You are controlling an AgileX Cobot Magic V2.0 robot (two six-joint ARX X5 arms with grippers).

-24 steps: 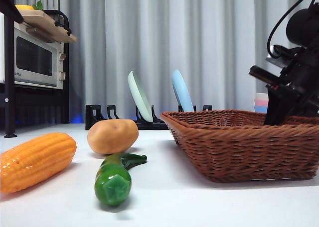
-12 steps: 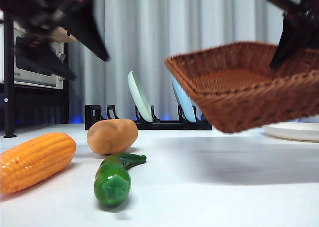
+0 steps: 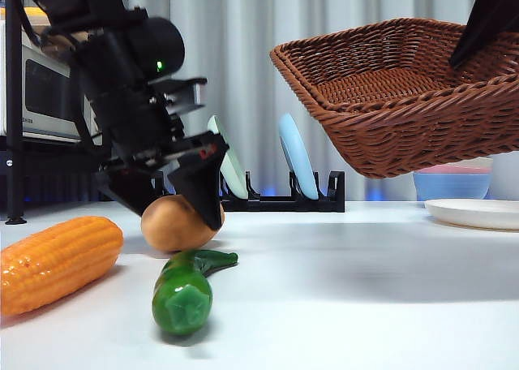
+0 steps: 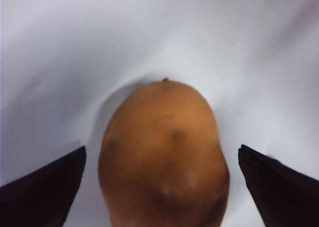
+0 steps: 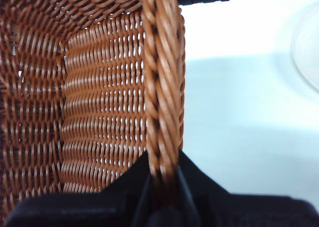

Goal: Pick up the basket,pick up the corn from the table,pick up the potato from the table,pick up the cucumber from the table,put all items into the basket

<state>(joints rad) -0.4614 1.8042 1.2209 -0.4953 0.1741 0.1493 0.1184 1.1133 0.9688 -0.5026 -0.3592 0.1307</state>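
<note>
The potato (image 4: 164, 157) lies on the table (image 3: 365, 289) between the spread jaws of the left gripper (image 4: 159, 187), neither jaw touching it. The right gripper (image 5: 162, 187) is clamped on the braided rim of the basket (image 3: 397, 94), holding it tilted above the table.
</note>
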